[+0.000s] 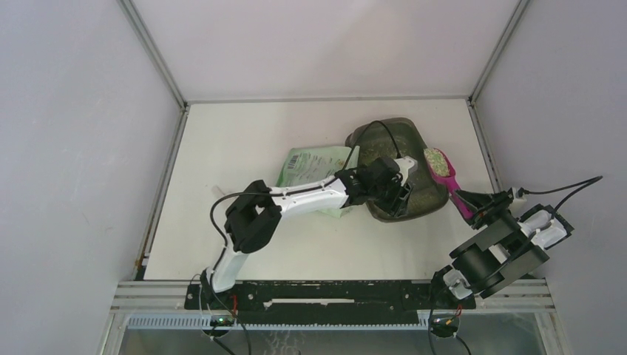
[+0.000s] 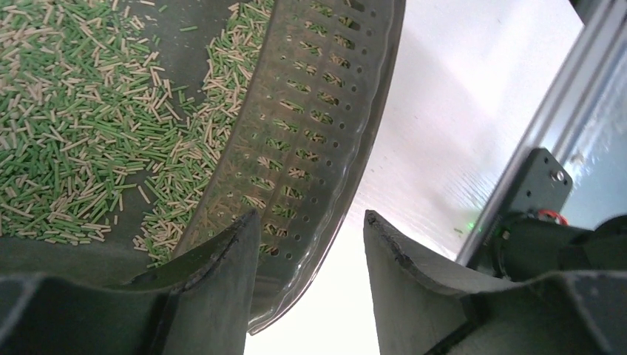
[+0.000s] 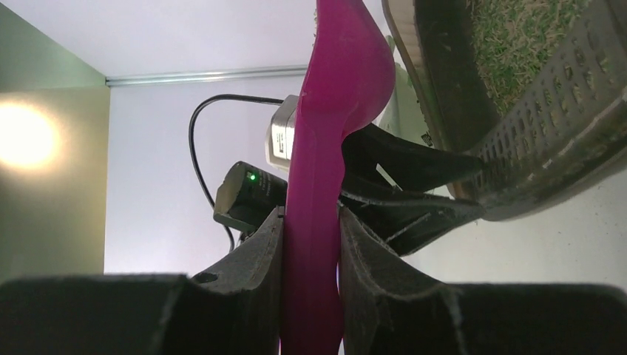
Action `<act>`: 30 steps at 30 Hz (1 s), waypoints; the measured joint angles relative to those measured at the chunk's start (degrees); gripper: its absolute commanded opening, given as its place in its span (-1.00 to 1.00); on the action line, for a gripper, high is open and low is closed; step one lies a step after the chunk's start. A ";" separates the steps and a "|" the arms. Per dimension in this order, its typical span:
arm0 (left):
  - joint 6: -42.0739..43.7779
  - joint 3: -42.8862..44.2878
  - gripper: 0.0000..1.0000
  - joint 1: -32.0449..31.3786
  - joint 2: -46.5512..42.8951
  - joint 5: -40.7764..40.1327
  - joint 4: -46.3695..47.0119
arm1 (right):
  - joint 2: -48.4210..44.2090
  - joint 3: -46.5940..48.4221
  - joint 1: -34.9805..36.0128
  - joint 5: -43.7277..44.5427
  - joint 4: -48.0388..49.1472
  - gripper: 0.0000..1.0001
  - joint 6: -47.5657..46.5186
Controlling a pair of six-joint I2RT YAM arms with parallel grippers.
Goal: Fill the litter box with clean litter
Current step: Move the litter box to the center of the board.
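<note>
Reaching from the near left across the white table [image 1: 244, 133] with the left arm [image 1: 303, 196]. Straddling the perforated wall of the litter box [image 2: 318, 111] at its near side with the left gripper [image 2: 310, 248], jaws standing apart: one finger inside the tray, the other outside, not closing on the rim. Lying right of the table's centre, toward the far side, as a dark tray with rounded corners. Holding clean litter [image 2: 74, 111] on its floor, thin green and beige sticks spreading in a loose layer, patches of bare floor showing through near the wall. Clamping the handle of a magenta scoop [image 3: 344, 74] tightly between both fingers of the right gripper [image 3: 310, 222], at the near right. Pointing the scoop's head toward the far left, just beside the right rim of the tray, pale granules sitting on it. Lying just left of the tray, partly under the left arm: a light-green bag [image 1: 310, 166]. Showing a pale printed panel toward its far-left corner; writing too small for reading.
</note>
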 measured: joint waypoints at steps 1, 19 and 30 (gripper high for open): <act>-0.02 -0.37 0.21 -0.28 -0.33 0.66 0.00 | 0.00 0.00 0.63 0.00 0.02 -1.00 -0.07; 0.11 -2.45 0.28 -0.90 -19.19 12.22 -9.14 | 4.20 4.46 12.90 0.02 -0.02 -1.00 -2.36; 0.24 -7.74 0.25 1.92 -25.33 12.35 -14.10 | 6.29 10.62 13.18 0.04 -0.09 -1.00 -2.12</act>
